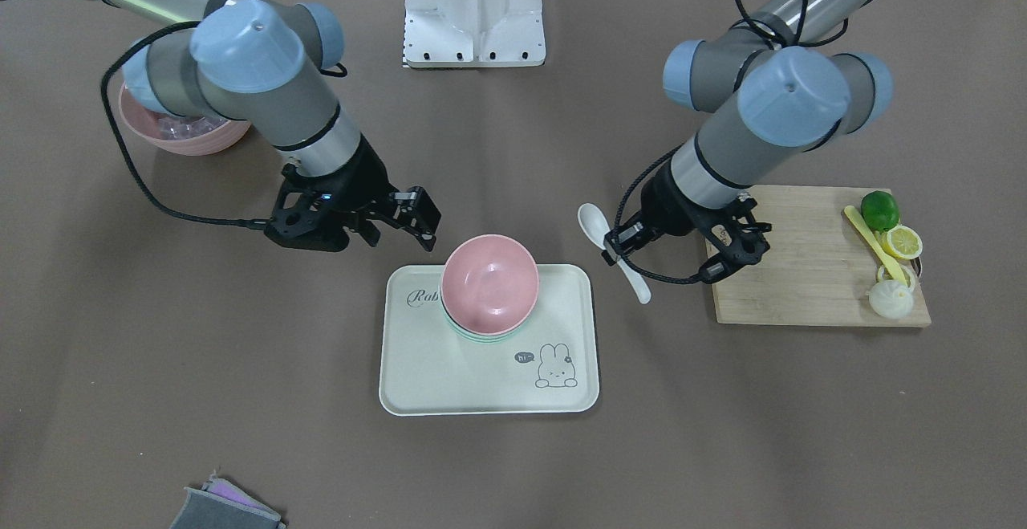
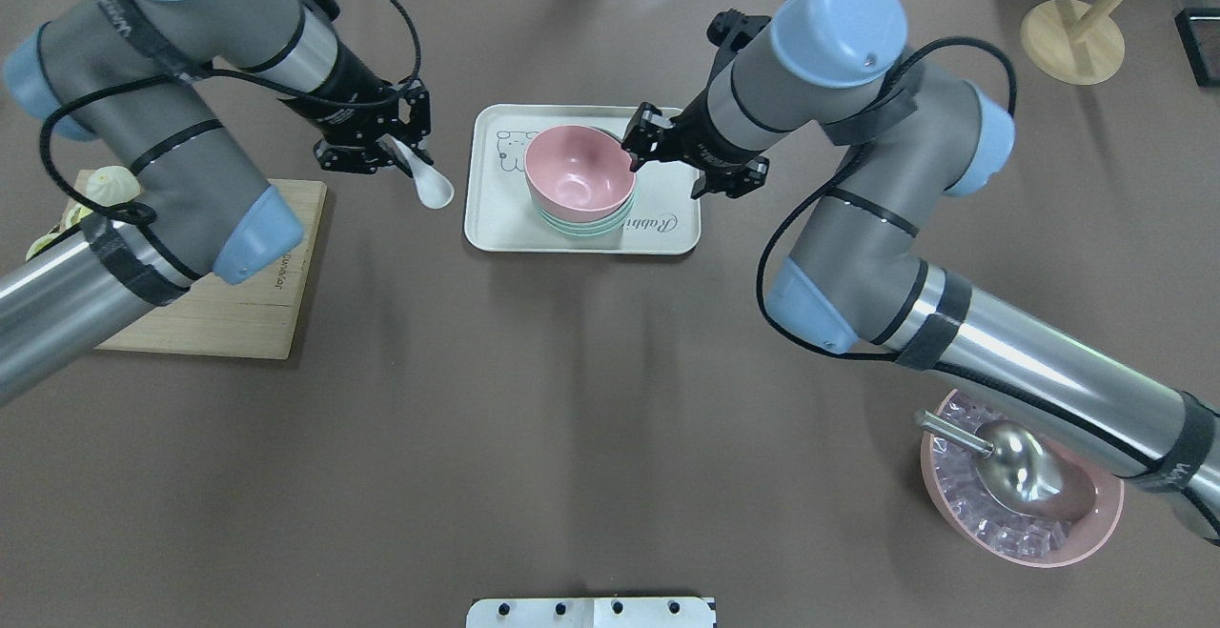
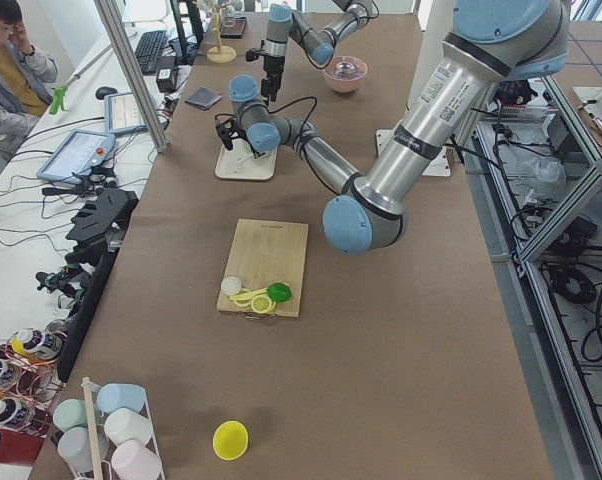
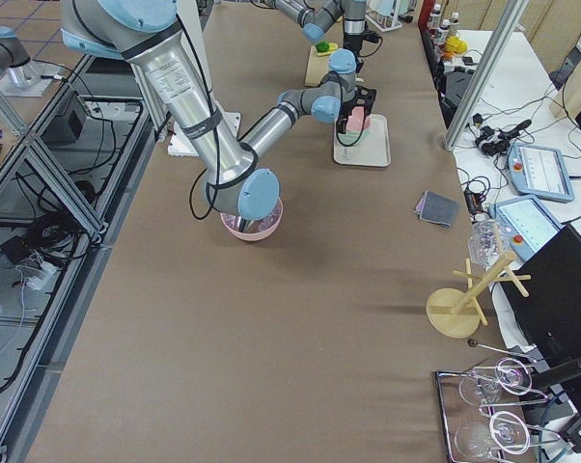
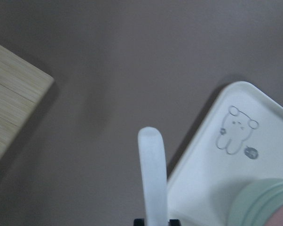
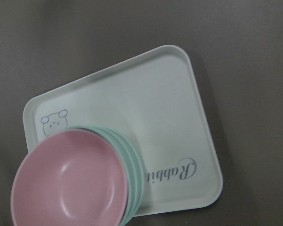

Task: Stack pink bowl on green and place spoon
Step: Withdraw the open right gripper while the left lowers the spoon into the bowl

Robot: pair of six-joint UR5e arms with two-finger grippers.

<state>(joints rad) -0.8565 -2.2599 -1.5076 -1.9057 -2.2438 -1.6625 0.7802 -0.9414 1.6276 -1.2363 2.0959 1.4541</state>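
Pink bowl [image 6: 68,181] atop green bowls [image 6: 136,179]

A pink bowl [image 1: 489,282] on mint-green bowls [image 6: 136,181]; cream tray [image 1: 449,376] with rabbit drawing, grey script; white spoon [image 1: 592,222]; brown table [image 1: 241,352].

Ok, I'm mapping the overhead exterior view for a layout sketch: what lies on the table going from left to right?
Cutting board → tray with the pink bowl stacked on the green bowls → bowl of ice.
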